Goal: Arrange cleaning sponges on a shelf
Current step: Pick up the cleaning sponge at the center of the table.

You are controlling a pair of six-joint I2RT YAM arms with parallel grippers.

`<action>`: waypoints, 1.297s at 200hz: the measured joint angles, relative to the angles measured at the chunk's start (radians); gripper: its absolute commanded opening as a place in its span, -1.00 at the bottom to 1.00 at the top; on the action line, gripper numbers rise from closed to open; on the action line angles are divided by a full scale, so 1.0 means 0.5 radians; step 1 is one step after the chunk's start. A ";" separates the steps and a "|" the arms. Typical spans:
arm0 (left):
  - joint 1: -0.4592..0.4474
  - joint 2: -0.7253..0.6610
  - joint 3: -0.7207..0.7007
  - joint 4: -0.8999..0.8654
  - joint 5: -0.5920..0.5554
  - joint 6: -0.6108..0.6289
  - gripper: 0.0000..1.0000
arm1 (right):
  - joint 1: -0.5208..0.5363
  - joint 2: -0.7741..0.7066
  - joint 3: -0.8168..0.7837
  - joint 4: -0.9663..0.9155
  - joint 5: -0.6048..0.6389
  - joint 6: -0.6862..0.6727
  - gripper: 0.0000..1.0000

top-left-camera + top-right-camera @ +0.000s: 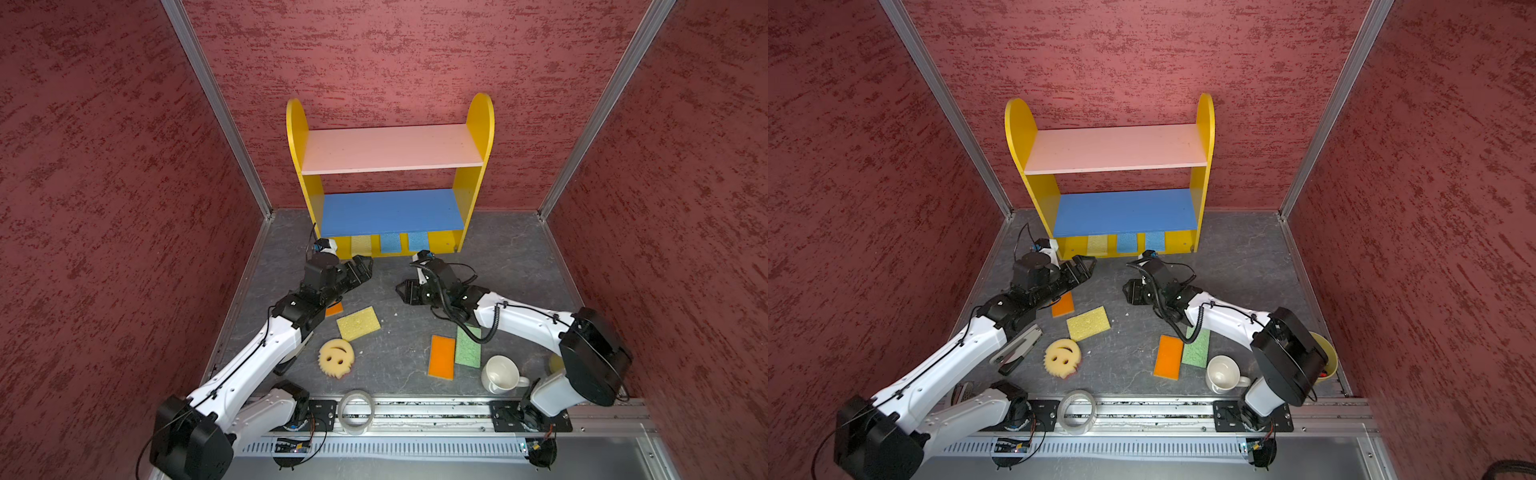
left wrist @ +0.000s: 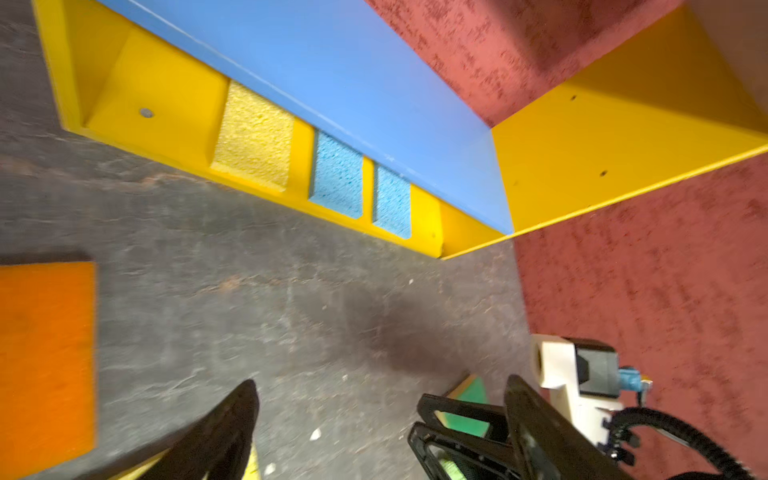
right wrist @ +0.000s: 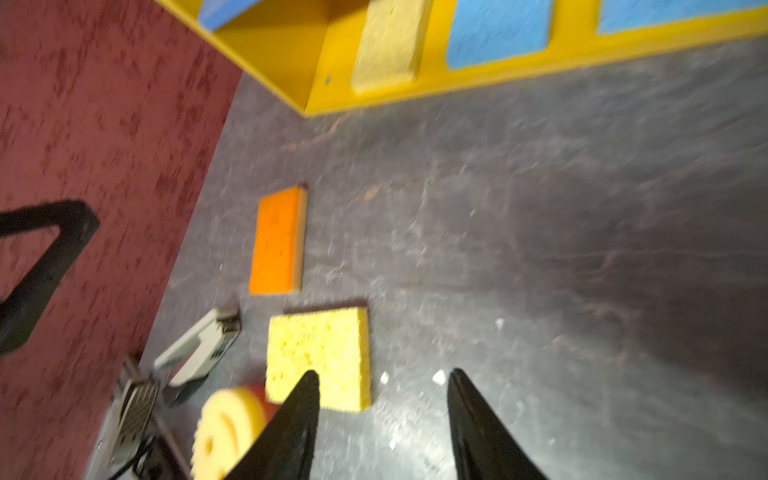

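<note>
Yellow sponge (image 1: 358, 323) lies flat on the floor (image 1: 498, 266), long axis roughly left-right, just near-left of the right gripper (image 1: 400, 291), which faces it spread and empty; the left gripper (image 1: 365, 266), likewise spread and empty, points toward the shelf (image 1: 390, 212).

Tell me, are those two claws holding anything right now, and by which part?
Nothing is held. The left gripper and the right gripper both stand open, with nothing between their jaws.
</note>
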 measured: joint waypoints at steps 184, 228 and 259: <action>0.339 -0.433 -0.374 -0.514 0.002 -0.170 0.99 | 0.172 0.861 0.647 -0.327 -0.232 -0.369 -0.39; 0.372 -0.475 -0.449 -0.511 0.002 -0.171 0.99 | 0.172 0.876 0.643 -0.330 -0.236 -0.366 -0.38; 0.417 -0.481 -0.473 -0.478 0.018 -0.172 0.99 | 0.172 0.914 0.643 -0.318 -0.249 -0.365 -0.42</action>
